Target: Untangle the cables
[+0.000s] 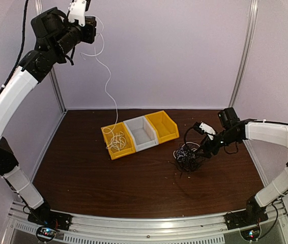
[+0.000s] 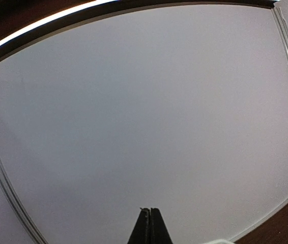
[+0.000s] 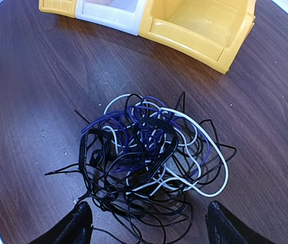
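Observation:
A tangle of black, purple and white cables [image 3: 149, 152] lies on the dark wooden table; it also shows in the top view [image 1: 187, 158]. My right gripper [image 3: 149, 229] is open, its fingers apart on either side of the tangle's near edge, just above it [image 1: 197, 151]. My left gripper [image 1: 94, 31] is raised high at the back left and shut [image 2: 150, 212] on a long white cable [image 1: 108, 76]. That cable hangs down into the left yellow bin [image 1: 108, 133], where its lower end lies coiled [image 1: 117, 141].
Three bins stand in a row mid-table: the left yellow one, a white one [image 1: 142, 133] and another yellow one [image 1: 164, 125], whose front wall shows in the right wrist view [image 3: 184, 38]. White walls enclose the back and sides. The left wrist view shows mostly wall.

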